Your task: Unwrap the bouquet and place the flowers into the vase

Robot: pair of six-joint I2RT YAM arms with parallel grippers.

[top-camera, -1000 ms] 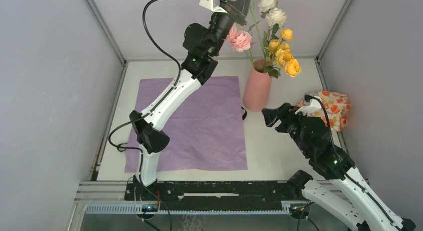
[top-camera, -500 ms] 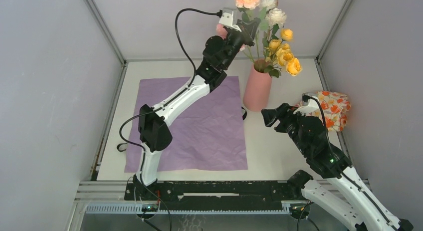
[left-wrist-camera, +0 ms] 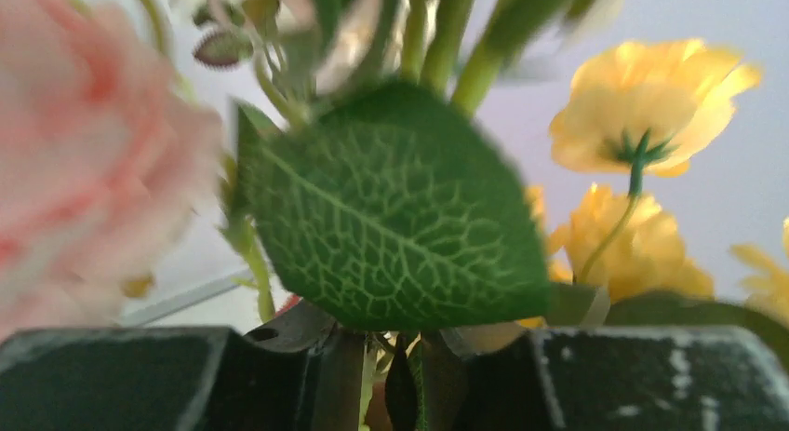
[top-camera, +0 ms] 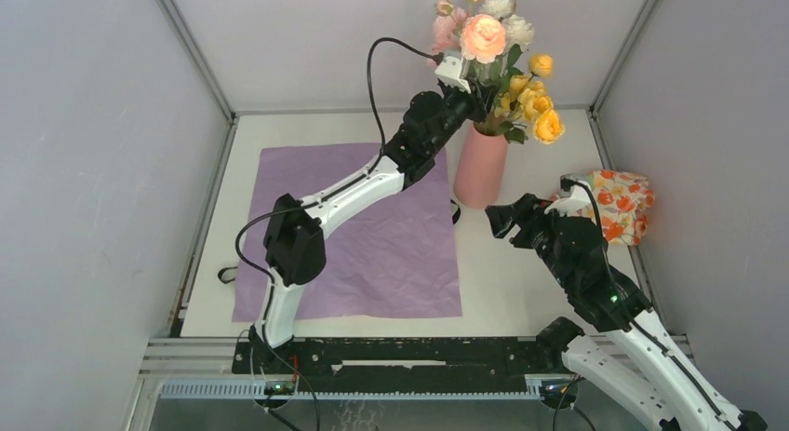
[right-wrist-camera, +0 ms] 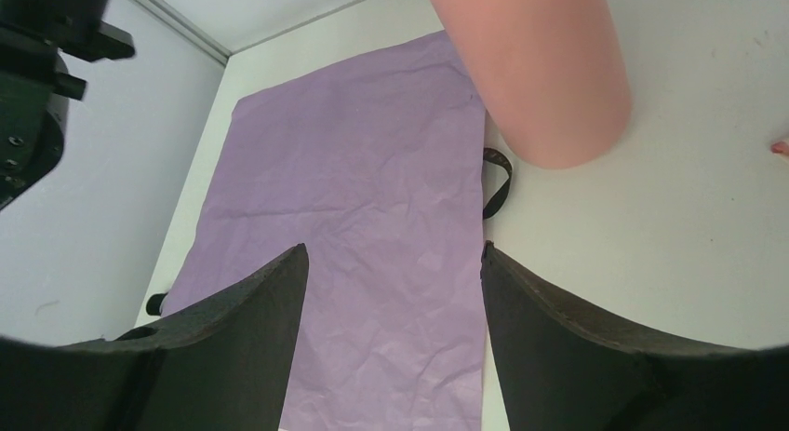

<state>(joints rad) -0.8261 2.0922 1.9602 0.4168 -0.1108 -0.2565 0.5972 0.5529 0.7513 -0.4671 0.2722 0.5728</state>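
Observation:
The salmon-pink vase (top-camera: pixel 480 166) stands at the back of the table, its base also in the right wrist view (right-wrist-camera: pixel 549 68). The flowers (top-camera: pixel 524 94) stand in it: yellow, white and pink roses. A peach rose (top-camera: pixel 483 37) rises above my left gripper (top-camera: pixel 476 88), which sits at the vase mouth among the stems. In the left wrist view its jaws (left-wrist-camera: pixel 407 375) stand slightly apart, with a thin stem and a dark leaf loose between them. My right gripper (top-camera: pixel 500 219) hovers open and empty right of the vase. The bouquet as a wrapped bundle is out of view.
A purple paper sheet (top-camera: pixel 372 235) lies spread flat left of the vase. A black ribbon loop (right-wrist-camera: pixel 498 180) lies at its right edge. An orange-flowered cloth bundle (top-camera: pixel 621 200) sits by the right wall. A big green leaf (left-wrist-camera: pixel 391 208) fills the left wrist view.
The left arm swung right and down, carrying the peach rose from high at the back to the vase mouth. Its jaws have parted a little. The right arm has barely moved.

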